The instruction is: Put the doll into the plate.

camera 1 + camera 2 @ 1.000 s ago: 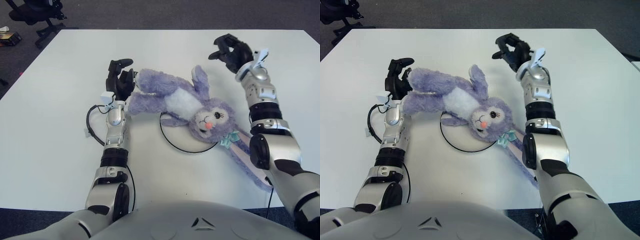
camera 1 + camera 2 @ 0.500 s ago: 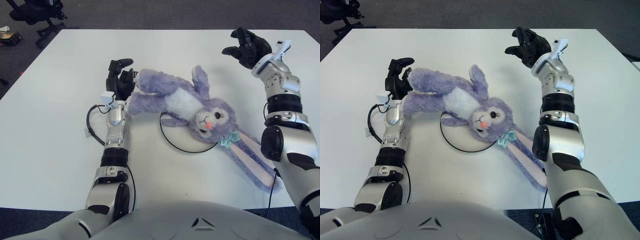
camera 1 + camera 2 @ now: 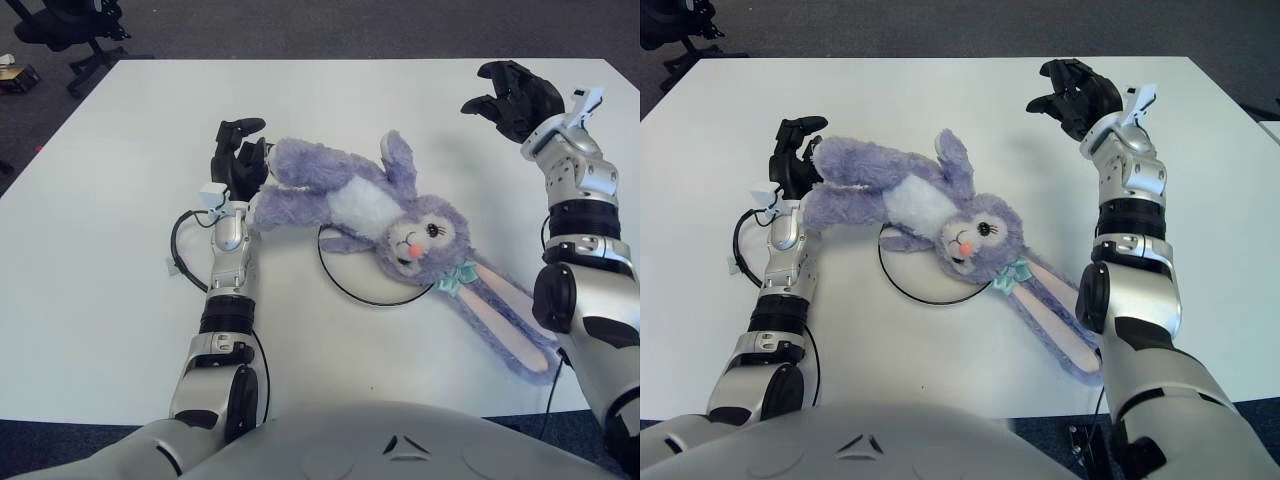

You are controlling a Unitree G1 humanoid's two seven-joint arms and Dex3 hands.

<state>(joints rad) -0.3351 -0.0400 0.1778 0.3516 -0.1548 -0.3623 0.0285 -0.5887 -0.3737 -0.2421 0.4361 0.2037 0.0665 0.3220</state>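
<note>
The purple bunny doll (image 3: 370, 205) is lying half across the plate (image 3: 372, 285), left hand (image 3: 238, 160) beside its feet while the right hand (image 3: 515, 95) is hovering with loose fingers, holding nothing.

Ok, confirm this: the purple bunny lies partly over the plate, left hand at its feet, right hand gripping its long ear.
Not quite. The right hand grips nothing; it hangs open, away from the purple bunny, as the left eye view shows. The left hand is at its feet, bunny partly over the plate.
</note>
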